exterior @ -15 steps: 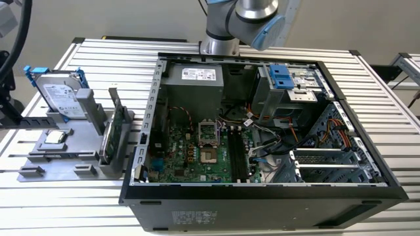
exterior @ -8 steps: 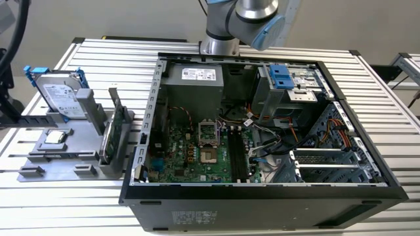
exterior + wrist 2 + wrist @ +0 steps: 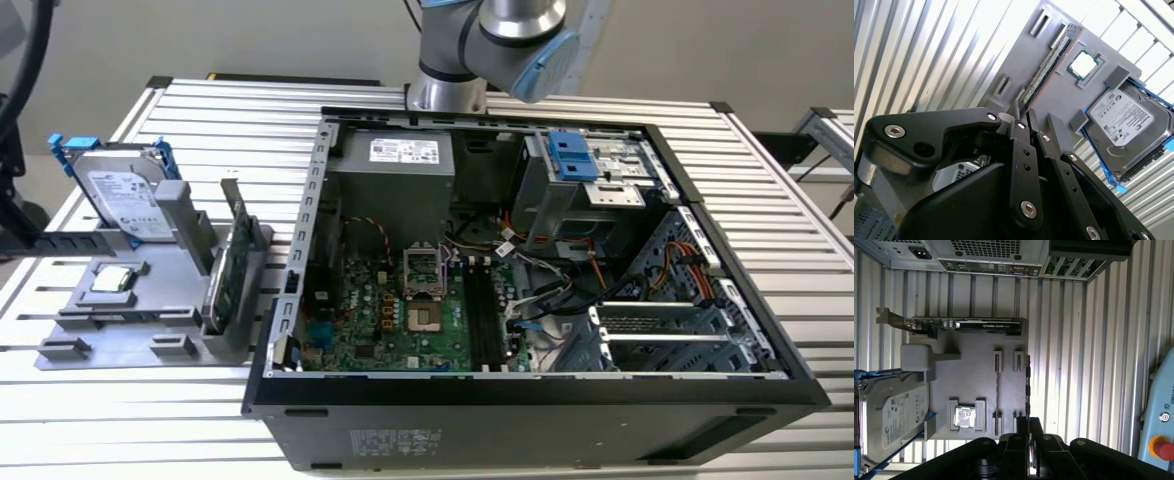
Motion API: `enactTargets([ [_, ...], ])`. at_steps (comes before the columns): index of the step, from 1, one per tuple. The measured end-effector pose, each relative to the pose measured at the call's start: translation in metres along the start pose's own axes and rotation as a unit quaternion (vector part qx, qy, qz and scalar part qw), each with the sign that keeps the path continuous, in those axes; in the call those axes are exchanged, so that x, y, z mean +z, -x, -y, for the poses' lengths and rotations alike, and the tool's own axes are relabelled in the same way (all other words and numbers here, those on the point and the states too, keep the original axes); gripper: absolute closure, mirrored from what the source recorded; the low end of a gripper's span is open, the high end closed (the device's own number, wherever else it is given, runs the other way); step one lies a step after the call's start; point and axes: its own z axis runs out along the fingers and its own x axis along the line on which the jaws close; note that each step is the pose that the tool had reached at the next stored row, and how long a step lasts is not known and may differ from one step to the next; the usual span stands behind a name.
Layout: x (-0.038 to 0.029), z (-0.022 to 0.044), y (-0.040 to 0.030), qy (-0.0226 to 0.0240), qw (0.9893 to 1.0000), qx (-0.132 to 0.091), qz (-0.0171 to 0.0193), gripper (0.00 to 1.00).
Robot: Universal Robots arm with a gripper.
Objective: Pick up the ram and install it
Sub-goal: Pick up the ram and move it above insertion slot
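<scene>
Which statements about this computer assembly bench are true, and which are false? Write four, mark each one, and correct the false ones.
1. The ram stands on edge in the gray holder, not in the computer. True.
2. The hard drive sits inside the computer case. False: it rests on the holder, outside the case.
3. The case lies with its side open, showing the motherboard. True.
4. The green card is plugged into the motherboard. False: it stands upright in the holder, on the exterior view's left of the case.
</scene>
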Motion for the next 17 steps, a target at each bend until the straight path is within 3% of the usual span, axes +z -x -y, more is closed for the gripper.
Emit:
enactTargets([
  [17, -0.0091, -0.0003, 0.0003, 0.0000, 1.0000, 0.000, 0.0000, 1.00],
])
